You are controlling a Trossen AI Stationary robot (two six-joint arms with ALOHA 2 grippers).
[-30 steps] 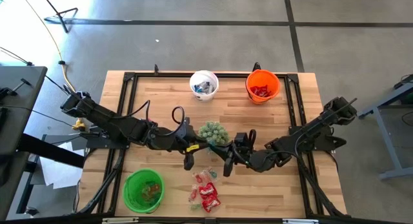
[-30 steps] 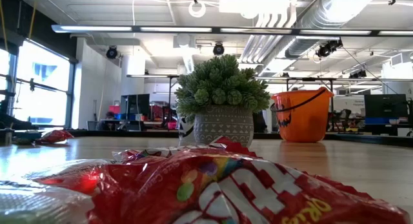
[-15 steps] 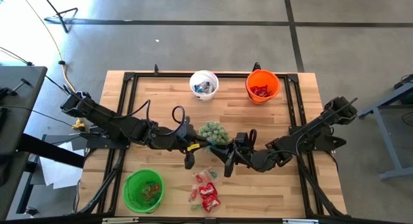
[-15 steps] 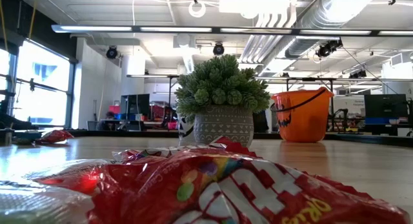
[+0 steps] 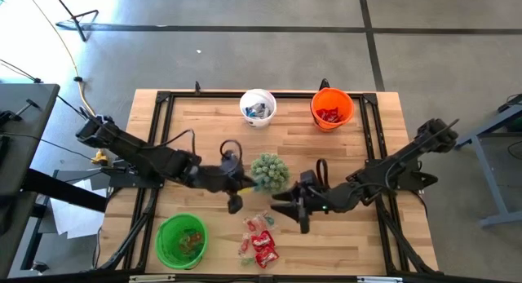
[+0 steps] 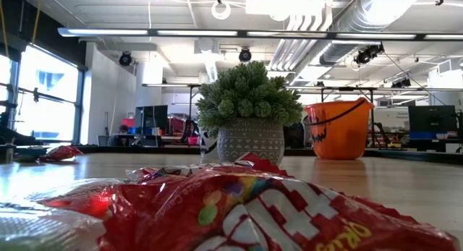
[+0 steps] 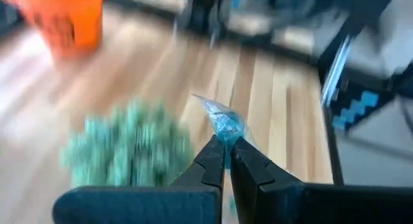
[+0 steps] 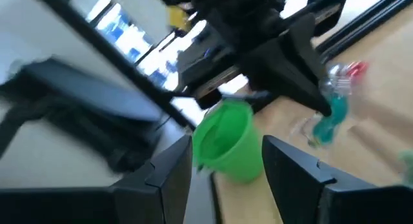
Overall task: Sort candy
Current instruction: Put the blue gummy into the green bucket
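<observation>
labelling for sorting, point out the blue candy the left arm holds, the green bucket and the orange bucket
blue candy (image 7: 224, 122), left wrist view, wrapper middle
green bucket (image 5: 163, 232), high view, rim's left side
orange bucket (image 5: 347, 97), high view, rim's right side

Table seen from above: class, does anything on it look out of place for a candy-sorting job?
Yes: a small potted plant stands mid-table between the left gripper and right gripper. It is not candy and belongs in no bucket. The loose candy lies near the front edge, beside the green bucket.
</observation>
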